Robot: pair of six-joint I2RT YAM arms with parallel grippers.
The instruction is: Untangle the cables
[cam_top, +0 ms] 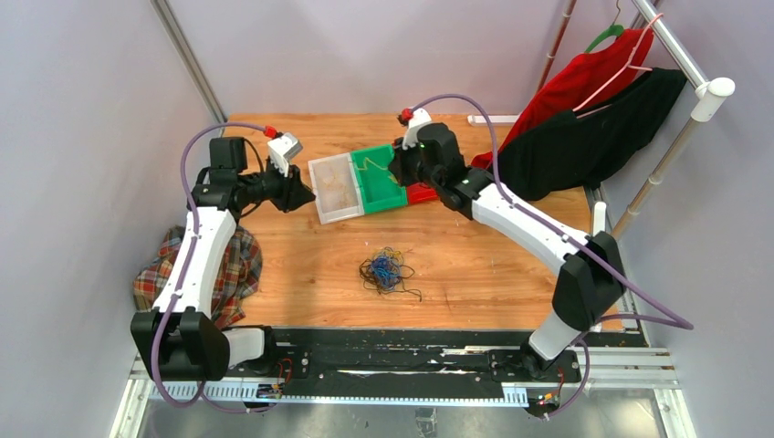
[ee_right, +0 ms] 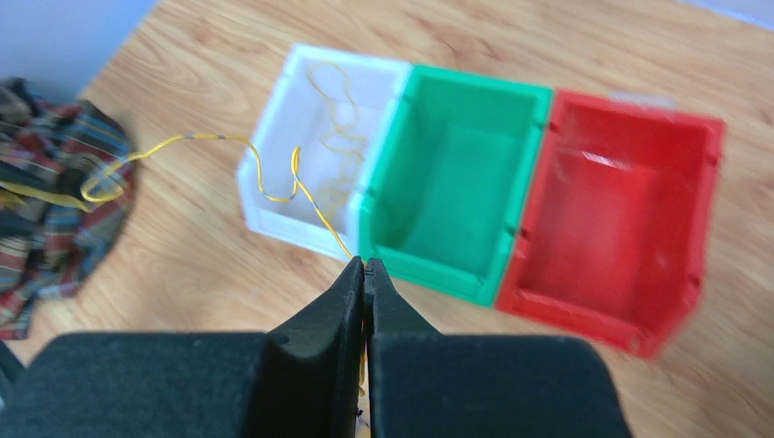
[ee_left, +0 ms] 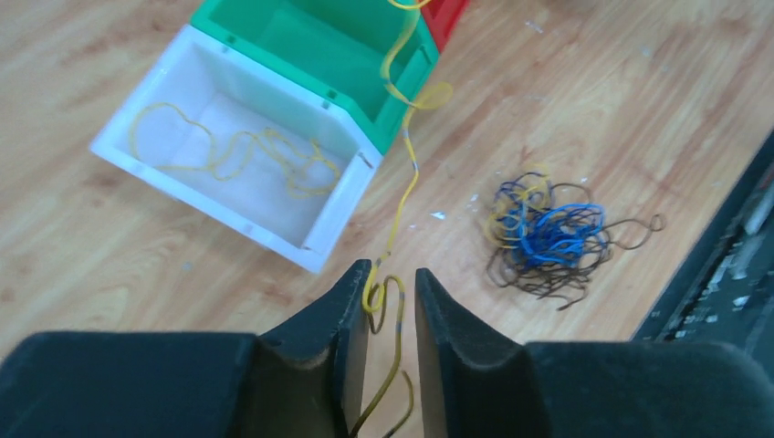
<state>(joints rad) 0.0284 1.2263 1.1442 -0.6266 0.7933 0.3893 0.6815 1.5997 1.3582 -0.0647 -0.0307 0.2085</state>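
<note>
Thin yellow wire [ee_right: 196, 136], likely light and limp: right pincer [ee_right: 365, 265] is pinching it, left pincer [ee_left: 392, 270] is gaping around it. Probably best held near ends.

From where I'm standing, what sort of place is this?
Probably a robotics lab's test cell: a left arm and a right arm bolted to a wooden table inside plain walls, with practice props laid out, namely coloured bins, a tangle of cables and clothes on a rail.
</note>
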